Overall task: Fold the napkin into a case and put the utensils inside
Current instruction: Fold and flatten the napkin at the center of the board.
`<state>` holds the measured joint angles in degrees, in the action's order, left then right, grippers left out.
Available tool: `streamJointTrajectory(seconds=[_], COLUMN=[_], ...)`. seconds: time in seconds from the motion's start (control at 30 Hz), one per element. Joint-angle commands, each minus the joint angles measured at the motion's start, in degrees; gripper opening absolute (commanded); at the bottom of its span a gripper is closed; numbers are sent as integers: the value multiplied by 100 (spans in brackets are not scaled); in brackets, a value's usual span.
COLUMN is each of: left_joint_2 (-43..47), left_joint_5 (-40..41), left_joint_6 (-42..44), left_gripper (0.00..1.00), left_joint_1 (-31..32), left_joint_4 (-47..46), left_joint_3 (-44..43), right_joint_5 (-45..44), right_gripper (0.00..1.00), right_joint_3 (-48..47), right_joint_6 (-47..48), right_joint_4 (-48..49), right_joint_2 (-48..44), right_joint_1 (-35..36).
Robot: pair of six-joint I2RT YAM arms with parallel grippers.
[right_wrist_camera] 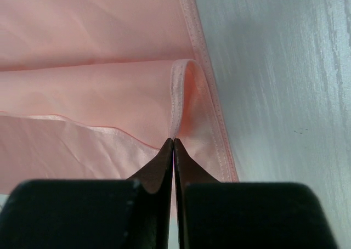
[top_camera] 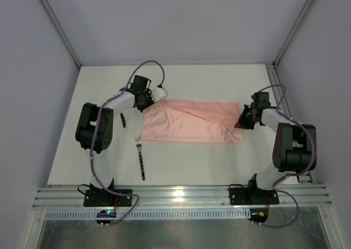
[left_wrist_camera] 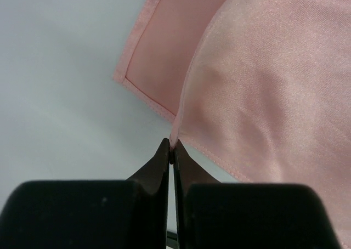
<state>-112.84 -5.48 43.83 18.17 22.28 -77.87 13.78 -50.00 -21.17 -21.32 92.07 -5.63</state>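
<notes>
Pale-pink napkin (top_camera: 189, 123), folded over, creased, left jaws and right jaws each clamped on its hem

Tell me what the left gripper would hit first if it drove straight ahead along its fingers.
The napkin: the left gripper is shut on its hem, so going on would likely just push into the folded layers directly ahead.

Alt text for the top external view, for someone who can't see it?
The left gripper and right gripper pinch opposite ends of a rumpled pale-pink napkin on the white table. The fork lies off its near-left corner, the black knife farther left.
</notes>
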Motion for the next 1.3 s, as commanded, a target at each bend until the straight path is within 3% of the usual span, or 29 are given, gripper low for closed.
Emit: streamJointTrajectory(seconds=[0.0,0.23,0.97,1.1,1.17,1.27], left_joint_2=[130,157,-739,-889,-959,-1012], left_joint_5=[-164,-138,477,486,486,486], left_joint_6=[-129,-393,-806,-833,-824,-841], left_gripper=[0,0,0,6,7,7], left_joint_1=[-42,-77,-86,-95,-86,-86], left_joint_4=[74,92,-128,-119,-119,-128], left_joint_3=[-220,-422,-1301,-1433,-1451,-1460], right_joint_5=[265,371,-367,-288,-411,-438], right_gripper=[4,4,4,4,18,27], right_joint_3=[-238,-493,-1952,-2355,-2540,-2594], right_joint_6=[-45,-265,-1100,-802,-574,-126], right_joint_4=[181,409,637,691,621,646], right_joint_2=[-304,-304,1155,1532,1656,1648], right_joint_1=[27,18,-237,-237,-237,-237])
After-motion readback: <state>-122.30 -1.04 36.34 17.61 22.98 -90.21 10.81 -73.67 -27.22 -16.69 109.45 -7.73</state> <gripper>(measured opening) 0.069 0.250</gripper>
